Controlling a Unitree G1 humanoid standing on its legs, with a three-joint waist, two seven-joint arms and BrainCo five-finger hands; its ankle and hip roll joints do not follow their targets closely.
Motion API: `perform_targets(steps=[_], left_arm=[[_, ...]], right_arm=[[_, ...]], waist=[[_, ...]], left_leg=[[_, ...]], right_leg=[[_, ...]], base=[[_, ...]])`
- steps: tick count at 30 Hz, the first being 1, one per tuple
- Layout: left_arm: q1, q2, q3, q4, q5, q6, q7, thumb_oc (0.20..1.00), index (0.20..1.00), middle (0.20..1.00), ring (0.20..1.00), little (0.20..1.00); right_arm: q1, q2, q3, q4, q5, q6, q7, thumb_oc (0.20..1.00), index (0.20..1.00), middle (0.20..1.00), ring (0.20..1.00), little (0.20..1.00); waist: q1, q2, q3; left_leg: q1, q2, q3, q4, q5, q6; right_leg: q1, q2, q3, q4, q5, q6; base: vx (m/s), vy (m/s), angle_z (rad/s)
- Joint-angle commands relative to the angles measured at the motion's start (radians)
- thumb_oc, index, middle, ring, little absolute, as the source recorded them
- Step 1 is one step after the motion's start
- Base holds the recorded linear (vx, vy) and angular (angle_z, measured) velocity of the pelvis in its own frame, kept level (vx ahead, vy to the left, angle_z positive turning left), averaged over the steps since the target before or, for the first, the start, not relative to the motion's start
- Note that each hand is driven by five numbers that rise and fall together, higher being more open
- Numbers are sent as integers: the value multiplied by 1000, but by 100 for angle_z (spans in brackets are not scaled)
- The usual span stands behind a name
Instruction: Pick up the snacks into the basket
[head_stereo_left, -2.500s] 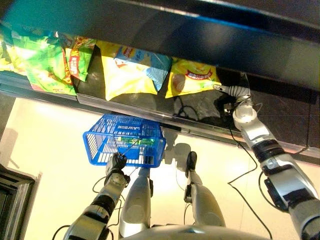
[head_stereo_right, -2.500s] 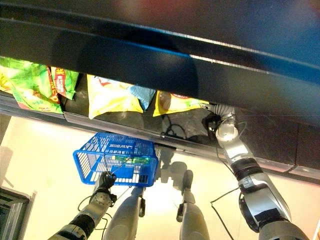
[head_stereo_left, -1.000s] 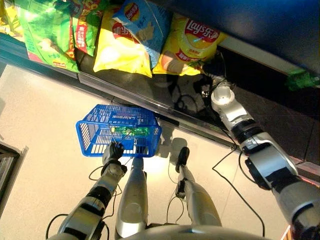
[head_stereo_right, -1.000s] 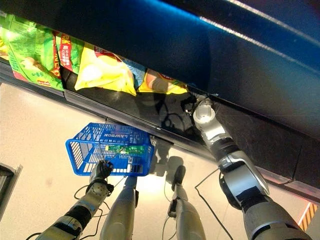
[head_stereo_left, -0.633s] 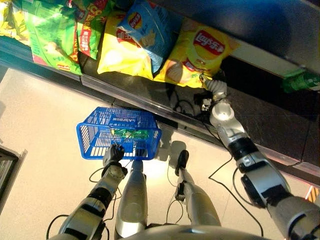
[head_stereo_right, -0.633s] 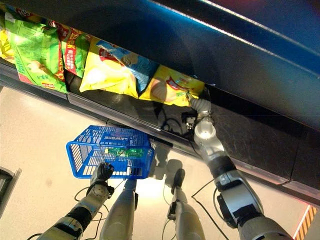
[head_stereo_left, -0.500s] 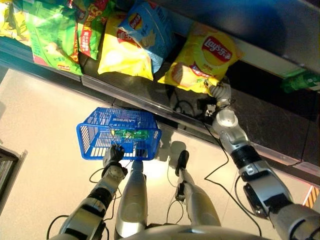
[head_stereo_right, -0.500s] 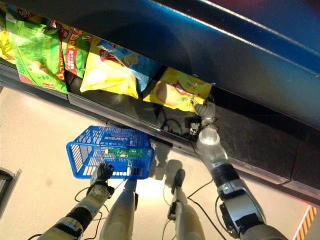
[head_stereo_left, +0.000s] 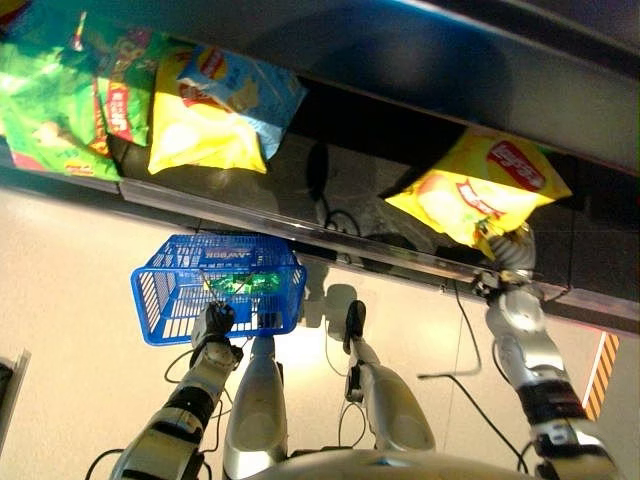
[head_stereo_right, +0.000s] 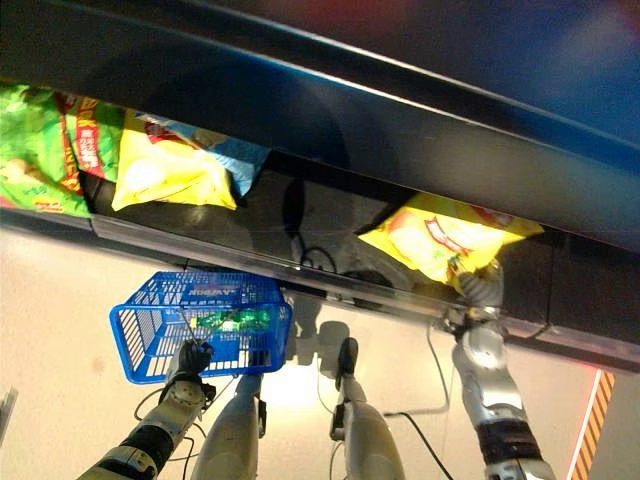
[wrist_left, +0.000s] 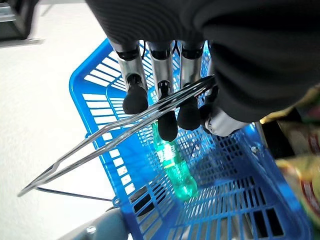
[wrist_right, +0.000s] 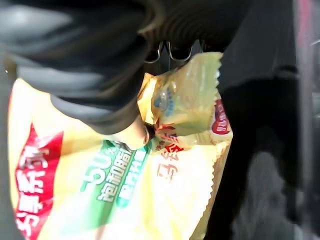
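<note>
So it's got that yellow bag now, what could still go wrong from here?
The right hand pinches the yellow chip bag only by a crumpled corner, so the bag might slip and fall. The blue basket hangs well off to the side from the left hand, so a drop could miss it. A green bottle already lies inside; the bag might land on it and sit unevenly.

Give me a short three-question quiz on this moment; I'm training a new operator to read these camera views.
1. True or false: the right hand is pinching the yellow chip bag.
2. What is the left hand curled round?
A. a chip bag
B. the blue basket's wire handle
C. nothing
3. What already lies inside the basket?

Key:
1. True
2. B
3. A green bottle
</note>
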Motion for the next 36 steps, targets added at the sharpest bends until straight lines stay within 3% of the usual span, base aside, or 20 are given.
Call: perform_targets(steps=[1, 10, 13, 15, 16, 17, 20, 23, 28, 31, 36], left_arm=[[43, -1, 12, 72, 80, -2, -8, 200, 200, 200, 200, 200], [66, -29, 54, 147, 79, -8, -48, 200, 200, 200, 200, 200], [72, -37, 69, 169, 56, -13, -56, 200, 200, 200, 200, 200], [76, -42, 86, 186, 31, -18, -62, 200, 200, 200, 200, 200], [76, -42, 86, 186, 31, -18, -62, 200, 200, 200, 200, 200], [70, -44, 94, 176, 1, -26, -54, 200, 200, 200, 200, 200], [65, -43, 85, 150, -29, -36, -35, 200, 200, 200, 200, 200], [42, -34, 33, 76, -66, -59, -7, 200, 200, 200, 200, 200], [28, -21, -2, -6, -83, -74, 1, 200, 200, 200, 200, 200], [-21, -29, -59, -75, -103, -91, 11, 200, 200, 200, 200, 200], [-53, -35, -103, -127, -112, -100, 2, 200, 200, 200, 200, 200]], right_arm=[[62, -57, -59, -128, 27, -47, 95, 200, 200, 200, 200, 200], [318, -32, -65, -201, -34, -1, 251, 200, 200, 200, 200, 200], [384, -32, -10, -182, -24, 13, 323, 200, 200, 200, 200, 200], [418, -47, 26, -154, -94, 30, 349, 200, 200, 200, 200, 200], [418, -47, 26, -154, -94, 30, 349, 200, 200, 200, 200, 200], [435, -55, 78, -65, -208, 40, 341, 200, 200, 200, 200, 200], [428, -50, 140, 73, -331, 61, 308, 200, 200, 200, 200, 200], [346, -52, 262, 334, -573, 100, 214, 200, 200, 200, 200, 200], [261, -46, 333, 450, -687, 123, 166, 200, 200, 200, 200, 200], [140, -11, 442, 573, -763, 149, 128, 200, 200, 200, 200, 200], [49, 8, 510, 592, -785, 155, 118, 200, 200, 200, 200, 200]], waist=[[-11, 35, -112], [-71, 39, -220], [-84, 37, -242], [-90, 33, -255], [-90, 33, -255], [-93, 29, -264], [-92, 26, -267], [-81, 26, -255], [-71, 26, -239], [-56, 26, -206], [-43, 22, -182]], left_leg=[[-30, -31, -3, 18, -63, 18], [43, -11, 29, 7, -79, 12], [61, -5, 41, 5, -83, 8], [69, 1, 49, 4, -84, 5], [69, 1, 49, 4, -84, 5], [75, 4, 53, 3, -84, 2], [74, 7, 52, 2, -81, 0], [69, 6, 40, 2, -79, 1], [63, 5, 33, 3, -76, 2], [38, -4, 19, 4, -70, 5], [16, -8, 9, 5, -64, 7]], right_leg=[[-24, -49, 3, 41, -34, 105], [22, -30, 27, 52, -62, 96], [32, -25, 34, 54, -65, 95], [37, -23, 38, 51, -64, 95], [37, -23, 38, 51, -64, 95], [41, -20, 37, 48, -64, 95], [43, -18, 33, 49, -67, 92], [45, -16, 24, 49, -70, 89], [45, -17, 17, 45, -67, 90], [31, -20, 13, 44, -62, 88], [14, -21, 11, 39, -54, 87]], base=[[60, -19, -5], [62, -28, -12], [41, -26, -9], [28, -22, -12], [22, -28, -21], [16, -29, -22], [15, -31, -6], [-2, -13, 0], [-2, -7, 3], [-33, -14, 9], [-19, -9, 10]])
